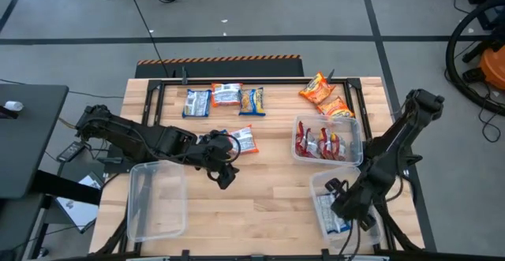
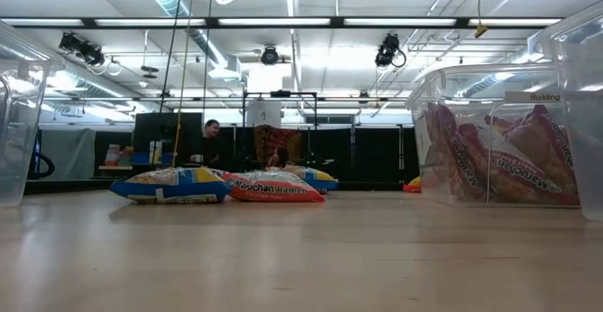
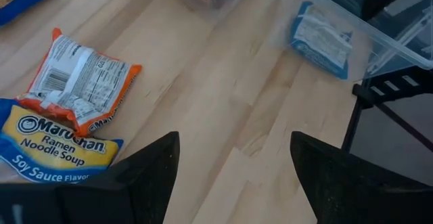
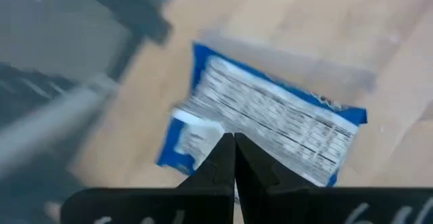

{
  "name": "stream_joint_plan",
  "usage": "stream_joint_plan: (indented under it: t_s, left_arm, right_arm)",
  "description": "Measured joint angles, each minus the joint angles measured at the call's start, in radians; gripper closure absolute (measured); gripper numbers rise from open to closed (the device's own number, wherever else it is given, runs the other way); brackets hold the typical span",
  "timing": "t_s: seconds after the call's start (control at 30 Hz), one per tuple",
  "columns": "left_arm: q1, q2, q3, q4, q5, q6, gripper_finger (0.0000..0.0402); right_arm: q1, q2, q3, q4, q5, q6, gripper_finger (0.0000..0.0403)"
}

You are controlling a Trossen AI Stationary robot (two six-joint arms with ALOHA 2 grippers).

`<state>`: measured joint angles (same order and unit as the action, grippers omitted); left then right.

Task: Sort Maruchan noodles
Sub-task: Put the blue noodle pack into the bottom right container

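Maruchan noodles lie on the wooden table: a blue packet, an orange-and-white one and a blue-and-yellow one [image 1: 225, 97] at the far edge, two orange ones [image 1: 327, 97] far right, and two more [image 1: 241, 139] at mid-table. My left gripper [image 1: 224, 176] hangs open beside those two, a red-and-white packet [image 3: 78, 82] overlapping a blue-and-yellow one [image 3: 54, 146]. My left gripper [image 3: 233, 176] has bare table below it. My right gripper [image 1: 343, 210] is shut with nothing between its fingers, over a blue packet [image 4: 270, 116] that lies flat in the near-right clear bin [image 1: 319, 184].
A clear bin [image 1: 298, 127] at the right holds several red-and-white packets [image 2: 499, 166]. Another clear bin [image 1: 156, 200] stands at the near left, close to my left arm. Bare table lies between the near bins. A person [image 2: 212, 142] shows in the room behind.
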<state>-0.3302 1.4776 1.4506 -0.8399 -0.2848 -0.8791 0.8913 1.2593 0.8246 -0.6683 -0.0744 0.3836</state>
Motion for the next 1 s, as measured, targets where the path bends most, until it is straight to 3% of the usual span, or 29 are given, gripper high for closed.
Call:
stream_joint_plan:
  t_s: [0.1,0.23,0.43,0.67,1.0]
  left_arm:
    - [0.000,0.000,0.000,0.009,0.000,0.000,0.0115]
    - [0.000,0.000,0.000,0.018,0.000,0.001,0.0115]
    - [-0.004,-0.002,0.000,0.031,0.017,0.001,0.0115]
    - [-0.006,-0.025,0.000,0.046,0.020,-0.005,0.0115]
    - [-0.006,-0.027,0.000,0.041,0.020,0.000,0.0115]
  right_arm:
    - [-0.010,-0.065,0.002,0.027,-0.043,-0.022,0.0398]
    - [0.014,-0.061,0.002,0.026,0.042,-0.124,0.0386]
    - [0.027,0.067,0.002,0.097,0.048,-0.202,0.0306]
    - [0.037,0.235,0.002,0.169,-0.067,-0.213,0.0232]
    - [0.086,0.388,0.006,0.233,-0.017,-0.252,0.0223]
